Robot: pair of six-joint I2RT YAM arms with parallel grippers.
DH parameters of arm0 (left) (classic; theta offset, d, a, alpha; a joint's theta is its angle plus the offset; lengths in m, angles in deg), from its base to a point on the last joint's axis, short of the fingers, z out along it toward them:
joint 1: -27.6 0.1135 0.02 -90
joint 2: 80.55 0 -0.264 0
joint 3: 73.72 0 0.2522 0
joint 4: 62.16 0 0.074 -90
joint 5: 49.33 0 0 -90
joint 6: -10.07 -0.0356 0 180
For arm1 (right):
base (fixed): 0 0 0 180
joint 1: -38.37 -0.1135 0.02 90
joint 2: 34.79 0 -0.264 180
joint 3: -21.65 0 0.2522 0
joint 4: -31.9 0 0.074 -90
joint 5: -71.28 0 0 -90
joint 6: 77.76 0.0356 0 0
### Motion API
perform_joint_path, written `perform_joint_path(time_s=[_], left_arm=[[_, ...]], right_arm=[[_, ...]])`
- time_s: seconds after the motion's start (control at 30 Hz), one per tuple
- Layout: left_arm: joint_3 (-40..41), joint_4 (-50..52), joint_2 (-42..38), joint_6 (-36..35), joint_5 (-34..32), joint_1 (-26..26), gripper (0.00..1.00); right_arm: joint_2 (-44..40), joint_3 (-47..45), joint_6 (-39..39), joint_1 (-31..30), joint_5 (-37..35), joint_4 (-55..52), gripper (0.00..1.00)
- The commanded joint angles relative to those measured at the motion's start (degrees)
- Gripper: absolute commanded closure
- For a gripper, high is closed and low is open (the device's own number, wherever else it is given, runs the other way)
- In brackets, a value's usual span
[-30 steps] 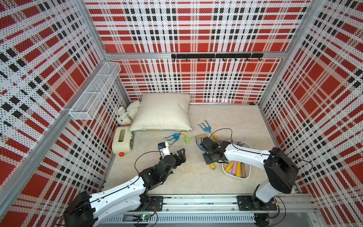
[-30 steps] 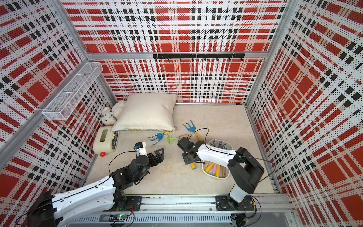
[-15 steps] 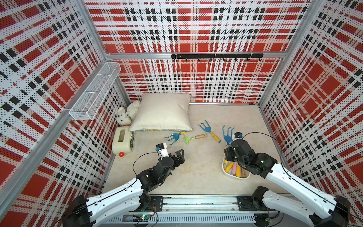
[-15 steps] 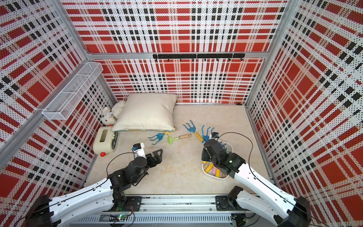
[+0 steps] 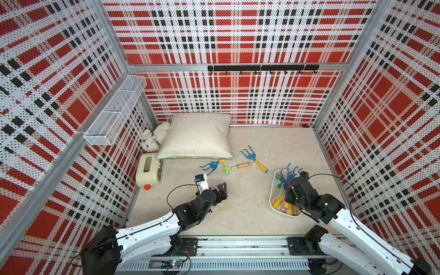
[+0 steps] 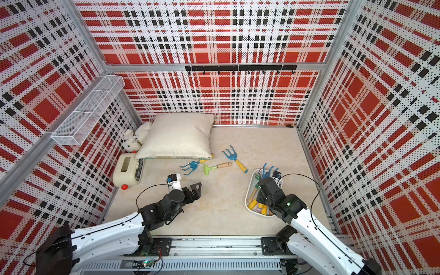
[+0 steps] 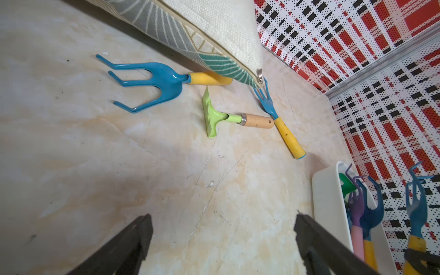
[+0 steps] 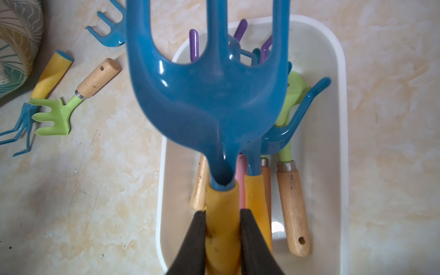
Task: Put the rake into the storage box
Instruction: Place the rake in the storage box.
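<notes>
Blue rake (image 8: 209,95) is clenched in my right gripper (image 8: 222,214). A moment ago I was at the middle of the tabletop; now I hang over the storage box (image 8: 342,119) by the right edge, so dropping comes next, I think. My left gripper (image 7: 222,219) gapes, empty. My arm hides the box's right side in both top views

A staged robot test cell, not a real home: plaid-printed perforated wall panels (image 5: 238,35) on aluminium framing (image 5: 238,68) enclose a marble-look desk (image 5: 285,142), with robot arms (image 5: 147,228) on a front rail (image 5: 238,245) and a pillow (image 5: 197,135) and plush toy (image 5: 152,140) as props.
</notes>
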Motion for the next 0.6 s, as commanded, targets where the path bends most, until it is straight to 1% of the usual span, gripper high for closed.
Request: perform_joint_path(time_s=[0.0, 0.07, 0.1, 0.17, 0.23, 0.27, 0.3, 0.37, 0.47, 0.57], left_arm=[[-1.72, -1.57, 0.32, 0.16, -0.79, -1.23, 0.00], [-1.25, -2.14, 0.38, 0.22, -0.99, -1.46, 0.00], [-1.11, -2.16, 0.51, 0.33, -1.00, -1.46, 0.00], [-1.27, -1.45, 0.53, 0.71, -0.98, -1.60, 0.00], [-1.11, -1.15, -0.08, 0.93, -1.30, -1.68, 0.00], [-0.95, -1.21, -0.33, 0.87, -1.41, -1.73, 0.00], [-0.80, -1.32, -0.54, 0.74, -1.57, -1.73, 0.00], [-0.82, -0.88, -0.57, 0.65, -1.79, -1.65, 0.00], [-1.10, -0.43, -0.77, 0.78, -1.87, -1.56, 0.00], [-0.77, -1.12, -0.71, 0.43, -2.40, -1.42, 0.00]], right_arm=[[0.65, -0.11, -0.53, 1.12, -0.29, 0.95, 0.99], [0.94, -0.52, -0.52, 1.37, -0.99, 1.50, 0.94], [1.29, -0.63, -0.36, 1.61, -1.36, 1.52, 0.89], [1.71, -0.56, -0.17, 2.13, -1.44, 1.34, 0.65], [1.42, -0.37, -0.25, 2.27, -1.73, 1.36, 0.35], [1.13, -0.42, -0.33, 2.27, -1.81, 1.46, 0.30], [0.81, -0.50, -0.42, 2.36, -1.82, 1.68, 0.29], [0.37, -0.55, -0.51, 2.36, -2.21, 1.94, 0.23], [-0.07, 0.47, -1.29, 2.45, -1.61, 1.70, 0.23], [-0.42, 0.86, -3.90, 2.45, 0.06, 3.60, 0.23]])
